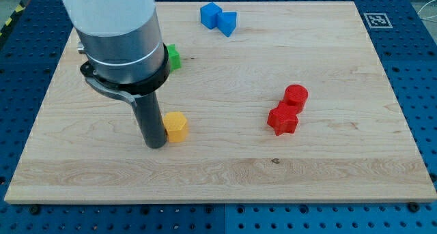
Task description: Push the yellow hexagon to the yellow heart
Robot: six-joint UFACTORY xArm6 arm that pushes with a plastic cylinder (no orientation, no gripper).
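Small green block (174,57) mostly hidden behind grey arm housing (116,29); shape unclear. Housing cut off at view's top.

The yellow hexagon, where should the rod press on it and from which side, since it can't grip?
No grip is possible, so push on a flat side face. My tip sits right at the yellow hexagon's left face, seemingly touching. From there a push sends it toward the view's right. No yellow heart shows in this view, so the right direction cannot be confirmed.
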